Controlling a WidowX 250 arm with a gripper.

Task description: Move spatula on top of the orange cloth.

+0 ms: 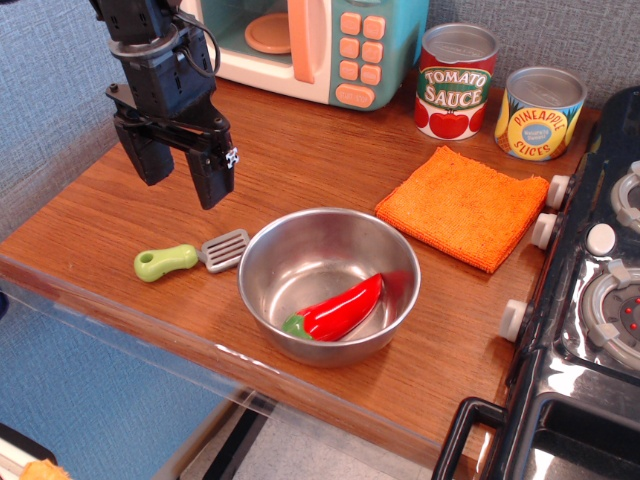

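table edge: wooden countertop; front edge runs diagonally just below the spatula and the bowl, little spare wood there
open room: bare wood left of the bowl and across the middle, between gripper and orange cloth
spatula: lies flat near the front-left edge, green handle pointing left, grey slotted head pointing right, head just beside the bowl's left rim, maybe touching, can't tell
orange cloth: flat at right, behind-right of the bowl, near the stove knobs; nothing on it
steel bowl: sits between spatula and cloth, on the direct line across; red pepper with green stem inside
behind: toy microwave, tomato sauce can, pineapple slices can, all along the back wall
right: toy stove, abutting the counter
gripper: black fingers spread apart, pointing down, holding nothing
spatula vs fingers: below and slightly toward the front of the fingertips in the picture, clear gap, no contact
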